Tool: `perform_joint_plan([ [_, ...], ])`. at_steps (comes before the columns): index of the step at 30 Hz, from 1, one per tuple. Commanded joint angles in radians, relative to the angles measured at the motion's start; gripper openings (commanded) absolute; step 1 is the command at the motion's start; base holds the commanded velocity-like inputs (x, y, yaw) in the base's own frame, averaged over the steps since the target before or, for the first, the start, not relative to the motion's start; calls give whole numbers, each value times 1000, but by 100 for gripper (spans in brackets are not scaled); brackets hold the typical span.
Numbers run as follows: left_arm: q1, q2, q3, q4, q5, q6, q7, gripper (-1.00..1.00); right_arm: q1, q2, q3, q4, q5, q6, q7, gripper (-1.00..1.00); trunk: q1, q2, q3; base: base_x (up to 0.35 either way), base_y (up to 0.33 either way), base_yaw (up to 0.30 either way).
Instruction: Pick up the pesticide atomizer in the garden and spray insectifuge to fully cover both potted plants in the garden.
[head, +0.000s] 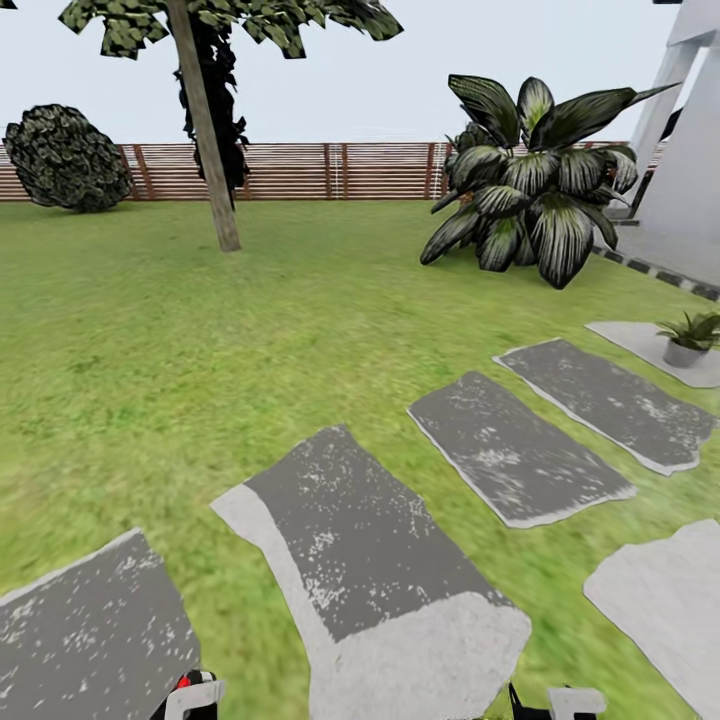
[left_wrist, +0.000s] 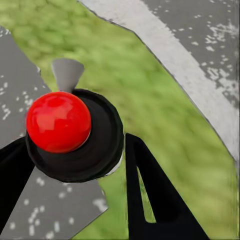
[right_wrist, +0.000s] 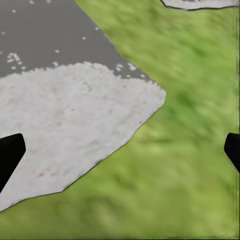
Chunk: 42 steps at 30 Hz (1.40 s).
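potted plant (head: 690, 338) far right past stepping stones (head: 515, 448) | left gripper (left_wrist: 75, 200) clasps red-capped object (left_wrist: 59, 121) | right gripper (right_wrist: 120, 150) spread

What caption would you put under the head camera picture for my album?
Stepping stones cross the lawn toward a small potted plant near a big striped-leaf bush and wooden fence.

Right gripper (right_wrist: 120, 150) spread; left gripper (left_wrist: 75, 165) (clamping).

Ahead of you, lawn (head: 150, 350) crossed by grey stepping stones (head: 515, 450), one potted plant (head: 690, 338) far right, striped bush (head: 535, 180), fence (head: 330, 170) behind.
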Motion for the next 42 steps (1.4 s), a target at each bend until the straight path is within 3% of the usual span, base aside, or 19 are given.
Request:
perform_joint_plan([
  [1,0,0,0,0,1,-3,1,-100,-1,0,-2,1,2,-3,-2,100,-4,7,2,0,0,-275],
  [15,0,1,1,1,1,-2,1,-100,-1,0,-1,1,2,-3,-2,100,-58,105,50,0,0,-278],
  [42,0,1,7,4,2,1,3,-100,-1,0,-1,1,2,-3,-2,100,-58,105,53,17,-7,-296],
])
